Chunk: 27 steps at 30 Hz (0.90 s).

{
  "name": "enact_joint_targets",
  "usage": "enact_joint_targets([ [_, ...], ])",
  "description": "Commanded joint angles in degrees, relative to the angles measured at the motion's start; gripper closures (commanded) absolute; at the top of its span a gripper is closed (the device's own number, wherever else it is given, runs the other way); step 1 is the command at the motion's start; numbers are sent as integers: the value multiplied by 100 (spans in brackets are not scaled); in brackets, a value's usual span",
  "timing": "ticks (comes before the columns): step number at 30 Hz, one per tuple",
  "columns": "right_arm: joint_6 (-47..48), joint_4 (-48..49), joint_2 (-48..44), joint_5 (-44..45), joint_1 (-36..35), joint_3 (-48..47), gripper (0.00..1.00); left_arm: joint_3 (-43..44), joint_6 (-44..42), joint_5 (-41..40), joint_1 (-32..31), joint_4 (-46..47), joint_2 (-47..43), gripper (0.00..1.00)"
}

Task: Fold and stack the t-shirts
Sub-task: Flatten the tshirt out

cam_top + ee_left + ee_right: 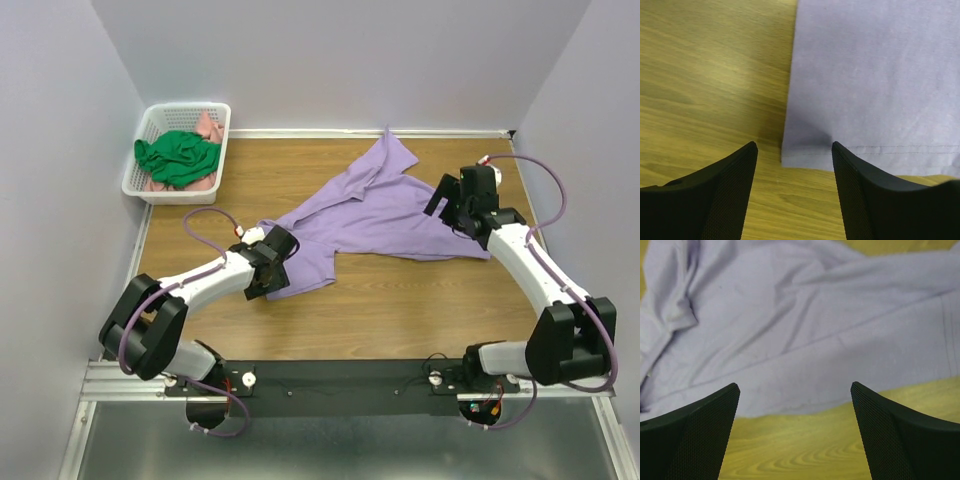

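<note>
A large lavender-purple t-shirt (375,215) lies crumpled and partly spread across the middle of the wooden table. My left gripper (268,283) hovers over its near-left hem corner (790,159), jaws open, nothing between them. At the shirt's right edge my right gripper (445,207) is wide open above the cloth (805,340). A bright green t-shirt (178,157) and a salmon-pink t-shirt (209,127) lie bunched in the basket.
A white plastic lattice basket (140,175) stands at the far left corner of the table (400,310). Grey walls close in on the left, back and right. A black rail with both arm bases runs along the near edge.
</note>
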<state>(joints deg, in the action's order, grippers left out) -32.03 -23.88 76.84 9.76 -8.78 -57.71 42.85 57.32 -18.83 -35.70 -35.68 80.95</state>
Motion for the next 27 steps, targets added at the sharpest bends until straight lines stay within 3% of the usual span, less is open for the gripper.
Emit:
enact_joint_targets([
  [1,-58,-275,-406,-212,16,330,0,101,192,-455,-16,-168,-115,32],
  [17,-119,-653,-1206,61,16,603,0,-409,-37,134,-130,483,281,42],
  [20,-163,-714,-1311,88,16,665,0,-383,-54,116,-139,404,325,54],
  [21,-189,-723,-1329,105,16,665,0,-391,-72,116,-139,395,334,54],
  [24,-242,-759,-1391,184,16,753,0,-409,-107,143,-147,404,299,73],
  [25,-233,-767,-1408,245,25,805,0,-409,-133,143,-147,404,290,86],
  [27,-207,-829,-1408,543,16,840,0,-383,-186,134,-147,387,220,94],
])
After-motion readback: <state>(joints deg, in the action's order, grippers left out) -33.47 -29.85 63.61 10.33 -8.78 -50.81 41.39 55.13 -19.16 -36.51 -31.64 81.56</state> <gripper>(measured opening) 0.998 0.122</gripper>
